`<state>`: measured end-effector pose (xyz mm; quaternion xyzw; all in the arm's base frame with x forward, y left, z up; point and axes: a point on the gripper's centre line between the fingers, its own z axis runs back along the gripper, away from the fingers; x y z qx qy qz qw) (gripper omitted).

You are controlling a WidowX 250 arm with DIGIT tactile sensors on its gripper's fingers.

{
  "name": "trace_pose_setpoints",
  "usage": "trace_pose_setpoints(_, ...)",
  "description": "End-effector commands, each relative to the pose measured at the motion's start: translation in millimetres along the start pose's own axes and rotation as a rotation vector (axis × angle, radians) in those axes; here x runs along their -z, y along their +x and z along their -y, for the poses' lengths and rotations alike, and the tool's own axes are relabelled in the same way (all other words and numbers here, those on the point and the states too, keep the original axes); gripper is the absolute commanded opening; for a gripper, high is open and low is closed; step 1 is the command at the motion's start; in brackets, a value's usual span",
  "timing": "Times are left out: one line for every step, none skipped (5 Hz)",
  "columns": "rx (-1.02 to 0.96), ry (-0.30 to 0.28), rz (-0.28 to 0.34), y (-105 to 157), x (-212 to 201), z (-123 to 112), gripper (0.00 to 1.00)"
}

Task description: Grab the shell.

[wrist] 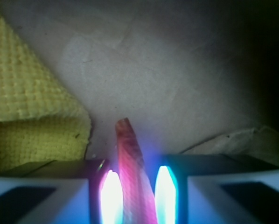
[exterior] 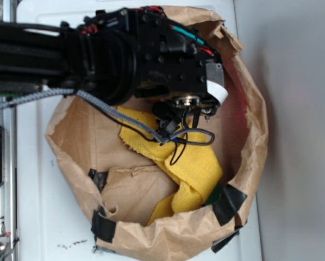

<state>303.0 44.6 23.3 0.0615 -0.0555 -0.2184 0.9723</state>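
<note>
the arm reaches in from nine o'clock and hangs over a crumpled brown paper bag that sits on the white table, its rim rolled down and patched with black tape. inside the bag a yellow cloth lies folded, running from the middle down toward six o'clock. from this side the arm's black body hides the tool, so i can't see the fingers at all here (only cables and the wrist block show).

the wrist view tells more. the tool sits low at six o'clock, its two fingers glowing pale blue-white, and the shell stands right between them, a reddish-pink tapering piece whose narrow end points up toward twelve o'clock. the fingers lie close on either side of it; whether they actually press it or just flank it, i cannot tell. the yellow cloth fills the nine o'clock side, just beside the shell's tip but apart from it, with bare bag paper behind.
</note>
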Motion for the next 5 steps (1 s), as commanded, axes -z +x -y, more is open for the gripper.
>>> trace_pose_setpoints(-0.061, -0.046, 0.202, 0, -108, 5, 0.00)
trace_pose_setpoints(-0.097, -0.069, 0.182, -1, -128, 6, 0.00)
trace_pose_setpoints(-0.204, -0.092, 0.132, 1, -133, 4, 0.00)
trace_pose_setpoints(-0.261, -0.109, 0.092, 0, -128, 9, 0.00)
trace_pose_setpoints(-0.286, -0.057, 0.034, 2, -124, 11, 0.00)
